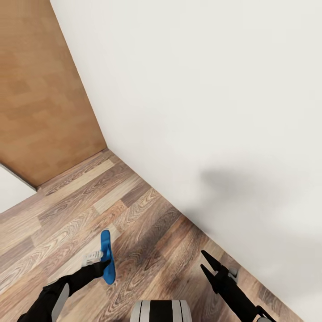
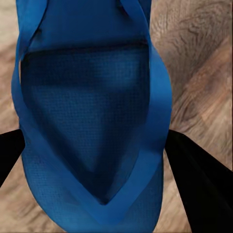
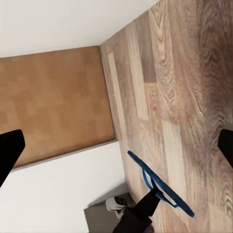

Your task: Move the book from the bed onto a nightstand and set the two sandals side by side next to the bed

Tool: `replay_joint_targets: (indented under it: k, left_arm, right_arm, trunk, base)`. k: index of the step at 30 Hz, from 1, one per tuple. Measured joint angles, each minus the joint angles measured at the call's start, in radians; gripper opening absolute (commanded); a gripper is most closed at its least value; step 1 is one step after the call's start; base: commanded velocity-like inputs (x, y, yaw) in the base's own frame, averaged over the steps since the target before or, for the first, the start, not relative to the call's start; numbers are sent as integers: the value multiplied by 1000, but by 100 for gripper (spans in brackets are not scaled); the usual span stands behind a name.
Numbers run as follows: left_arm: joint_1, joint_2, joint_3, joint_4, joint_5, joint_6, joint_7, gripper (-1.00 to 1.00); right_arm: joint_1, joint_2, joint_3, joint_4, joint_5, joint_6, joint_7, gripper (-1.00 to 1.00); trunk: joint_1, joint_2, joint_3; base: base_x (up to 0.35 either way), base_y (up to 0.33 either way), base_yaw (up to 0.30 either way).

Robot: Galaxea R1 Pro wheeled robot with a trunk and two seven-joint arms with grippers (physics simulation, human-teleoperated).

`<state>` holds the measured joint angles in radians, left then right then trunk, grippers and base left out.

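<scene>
Sandal (image 1: pixel 107 257) held edge-on above the floor (image 1: pixel 134 210) near the white wall (image 1: pixel 201 112), left gripper (image 1: pixel 102 258) fingers clamped on it. Right gripper (image 1: pixel 208 264) fingers spread, empty. Carry step; next likely needs finding the bed, setting it alongside.

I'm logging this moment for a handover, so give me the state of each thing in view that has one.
sandal: held edge-on above the floor, clamped in the left pincer.
left pincer: shut on the sandal, one finger on each side of the sole.
right pincer: open, empty, pointing toward the wall.
door: brown panel at the wall corner; open or shut cannot be told.
</scene>
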<state>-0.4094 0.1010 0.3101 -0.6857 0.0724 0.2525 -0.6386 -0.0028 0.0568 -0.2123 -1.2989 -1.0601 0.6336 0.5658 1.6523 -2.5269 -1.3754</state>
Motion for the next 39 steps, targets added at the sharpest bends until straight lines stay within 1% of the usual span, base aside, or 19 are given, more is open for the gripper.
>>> replay_joint_targets:
  k: [3, 4, 5, 6, 7, 8, 10, 11, 12, 14, 17, 18, 19, 20, 21, 23, 25, 30, 39]
  left_arm:
    - [0, 2, 1, 0, -1, 1, -31, -100]
    - [0, 3, 1, 0, -1, 1, -36, -100]
    - [0, 3, 0, 0, -2, 1, -40, -100]
    - [0, 3, 0, 0, -2, 1, -41, -100]
    - [0, 2, -1, 3, -4, 1, -44, -100]
    - [0, 2, -2, 7, -4, 1, -45, -100]
    - [0, 1, -2, 14, -5, 1, -46, -100]
    - [0, 1, -2, 15, -5, 1, -46, -100]
    - [0, 1, -2, 17, -5, 1, -46, -100]
    - [0, 1, -3, 18, -6, 1, -46, -100]
    - [0, 0, -4, 19, -6, 1, -46, -100]
    - [0, 0, -4, 19, -6, 1, -46, -100]
    - [0, 0, -4, 19, -6, 1, -46, -100]
    - [0, -1, -5, 20, -6, 1, -46, -100]
    - [0, -3, -5, 20, -6, 1, -46, -100]
    - [0, -3, -5, 20, -6, 1, -46, -100]
    - [0, -3, -5, 20, -6, 1, -46, -100]
    - [0, -4, -6, 20, -5, 1, -46, -100]
    - [0, -4, -6, 33, -7, 1, -46, -100]
  right_arm:
    - [0, -7, -3, -1, 0, 3, 4, 100]
    - [0, -18, -4, 1, 1, 4, 4, 100]
    - [0, -40, -4, 3, 1, 4, 4, 100]
    - [0, -54, -4, 4, 2, 5, 5, 100]
    - [0, -107, -2, 6, 2, 4, 6, 100]
    - [0, -149, 0, 6, 2, 5, 6, 100]
    - [0, -220, 5, 7, 2, 6, 6, 100]
    - [0, -245, 7, 7, 2, 6, 7, 100]
    - [0, -260, 9, 7, 2, 7, 7, 100]
    - [1, -281, 11, 7, 2, 17, 8, 100]
    - [1, -298, 13, 7, 3, 56, 8, 100]
    - [1, -303, 16, 8, 7, 89, 8, 100]
    - [1, -305, 17, 8, 13, 97, 7, 100]
    - [1, -307, 19, 17, 48, 112, 6, 100]
    - [1, -306, 19, 42, 107, 119, 5, 100]
    - [1, -304, 19, 84, 192, 123, 5, 100]
    - [1, -302, 19, 126, 248, 125, 4, 100]
    - [1, -300, 20, 149, 274, 127, 4, 100]
    - [1, -299, 21, 176, 281, 126, 4, 100]
  trunk:
    - [-1, 1, 12]
    - [-2, 1, 15]
    - [-2, 1, 19]
    - [-3, 1, 23]
    - [-3, 2, 27]
    - [-4, 2, 31]
    - [-4, 2, 39]
    - [-5, 3, 43]
    - [-5, 3, 46]
    - [-6, 3, 54]
    - [-8, 4, 66]
    - [-8, 4, 70]
    - [-9, 4, 73]
    - [-9, 5, 77]
    - [-9, 5, 81]
    - [-10, 5, 89]
    - [-11, 6, 97]
    - [-13, 7, 116]
    - [-18, 9, 151]
  base:
    - [0, 0, 0]
    - [0, 0, 0]
    - [0, 0, 0]
    - [0, 0, 0]
    - [0, 0, 0]
    - [0, 0, 0]
    - [0, 0, 0]
    - [0, 0, 0]
    - [0, 0, 0]
    - [0, 0, 0]
    - [0, 0, 0]
    - [0, 0, 0]
    - [0, 0, 0]
    - [0, 0, 0]
    - [0, 0, 0]
    - [0, 0, 0]
    - [0, 0, 0]
    - [0, 0, 0]
    - [0, 0, 0]
